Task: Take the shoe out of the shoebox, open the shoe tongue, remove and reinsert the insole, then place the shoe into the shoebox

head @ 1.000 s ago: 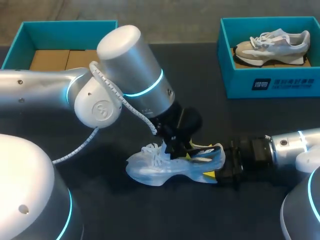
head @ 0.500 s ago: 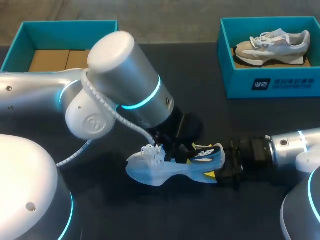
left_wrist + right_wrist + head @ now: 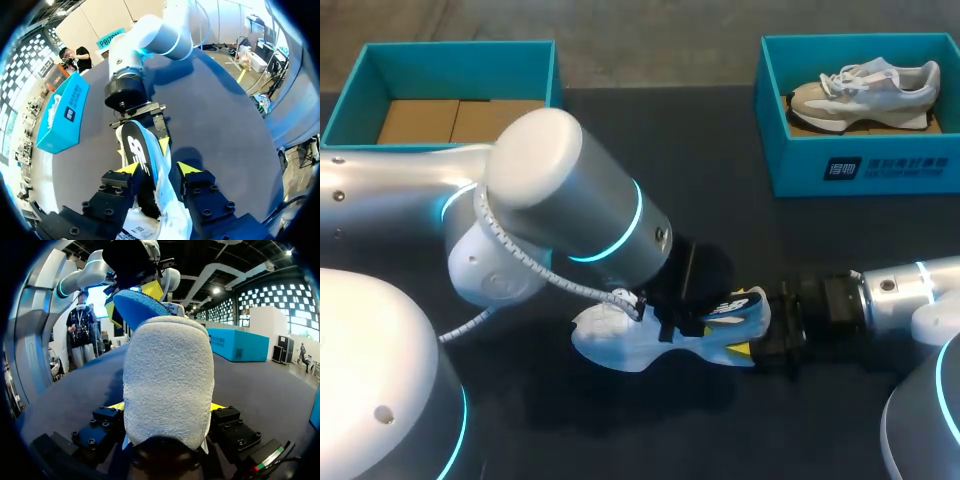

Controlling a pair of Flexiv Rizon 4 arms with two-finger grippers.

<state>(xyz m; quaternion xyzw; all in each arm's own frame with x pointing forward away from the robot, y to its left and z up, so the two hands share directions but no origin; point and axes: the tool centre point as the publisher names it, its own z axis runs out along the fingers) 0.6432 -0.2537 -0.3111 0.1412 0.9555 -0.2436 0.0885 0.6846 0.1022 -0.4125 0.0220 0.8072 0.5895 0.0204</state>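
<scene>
Raised over the last second, the left gripper [image 3: 158, 169] sits at the mouth of the pale blue and white mesh sneaker [image 3: 620, 345]. Its yellow tips flank the black foam insole [image 3: 136, 150]; whether they pinch it cannot be told. Likely it is pushing the insole home. The right gripper [image 3: 167, 407] clamps the fuzzy heel, steadying the sneaker at 6 o'clock on the dark table [image 3: 740, 230]. A teal cardboard shoebox [image 3: 860, 170] holding a beige sneaker [image 3: 865, 90] stands at 2 o'clock, another teal box [image 3: 460, 55] at 10.
</scene>
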